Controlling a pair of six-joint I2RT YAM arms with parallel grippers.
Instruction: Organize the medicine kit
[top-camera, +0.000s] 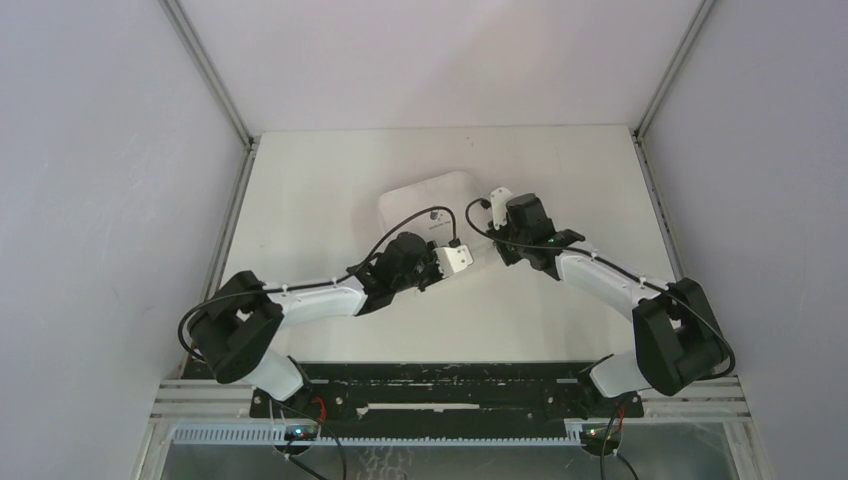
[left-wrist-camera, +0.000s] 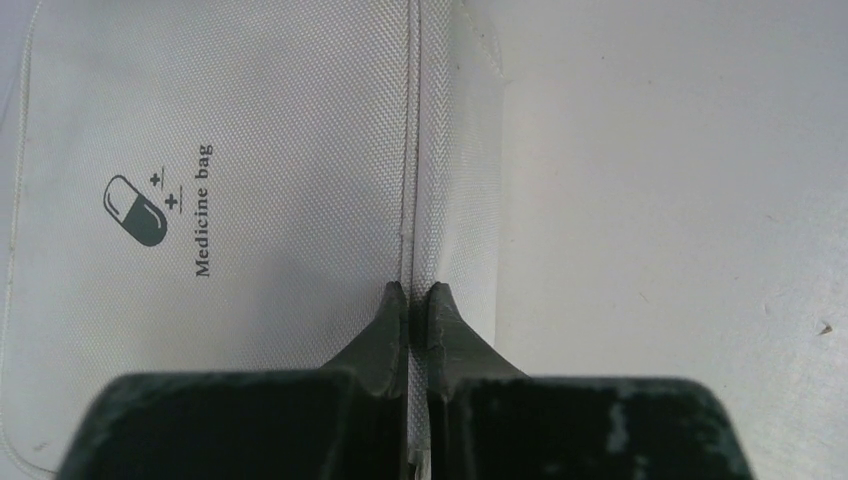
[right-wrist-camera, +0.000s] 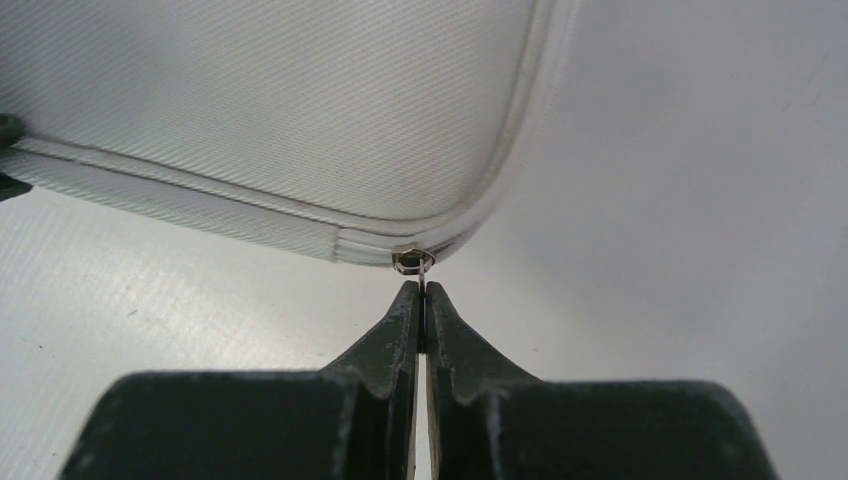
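The medicine kit (top-camera: 420, 200) is a white square soft case lying closed in the middle of the table. Its lid (left-wrist-camera: 250, 140) carries a pill logo and the words "Medicine bag". My left gripper (left-wrist-camera: 418, 295) is shut on the raised seam along the kit's side edge (left-wrist-camera: 412, 150), at the kit's near side (top-camera: 432, 250). My right gripper (right-wrist-camera: 422, 295) is shut on the thin metal zipper pull, just below the zipper slider (right-wrist-camera: 412, 260) at a rounded corner of the kit (right-wrist-camera: 300, 120). In the top view the right gripper (top-camera: 487, 228) sits at the kit's right side.
The white table (top-camera: 330, 190) is bounded by grey walls on the left, back and right. Both arms reach in from the near edge and meet at the kit. Bare table lies beside the kit in both wrist views (left-wrist-camera: 680, 200) (right-wrist-camera: 700, 180).
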